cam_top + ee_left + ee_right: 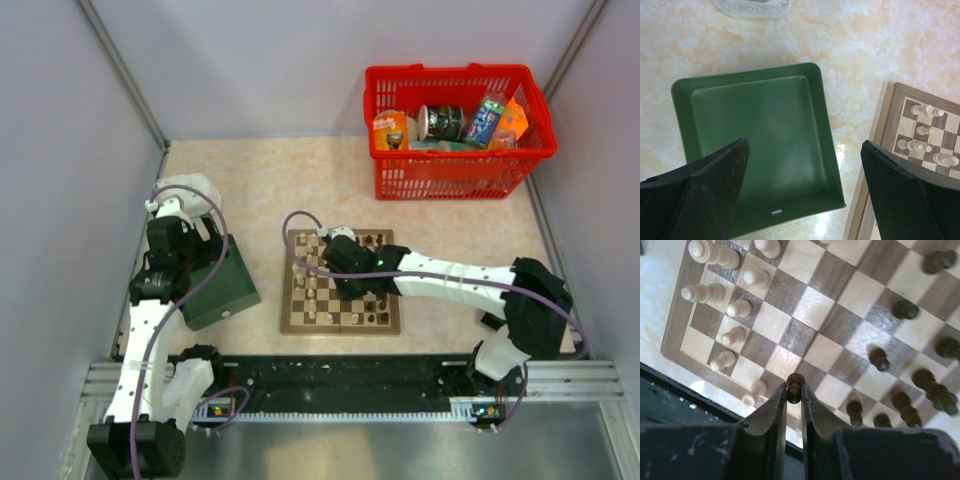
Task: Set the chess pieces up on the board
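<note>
Two arms are at work on this bench.

Top view: the board (340,328) lies near the middle of the bench's near edge, with the right arm stretched across it. The chess pieces (312,290) stand on it, cream toward its left edge and dark toward its right, too small here to count. One green box (222,285) sits toward the bench's left edge under the left arm. One red basket (455,172) of packs and cans occupies the far right corner.

Left wrist view: the left claw (805,145) hangs above the green box with its fingers wide apart, gripping nothing. No piece shows inside the box, so I judge this arm is parked clear of the work. One white packet (752,6) lies beyond the box. About six cream pieces show at the board's corner, some overlapping.

Right wrist view: the right claw (794,390) is clamped on one dark piece (795,379), pinched by its head, probably so that it hangs upright with its base free for seating. It is over the squares by the board's near edge, between the two camps; whether it touches the board I cannot tell. Count here: eight cream pieces and roughly ten dark ones besides the held one, several of them blurred
</note>
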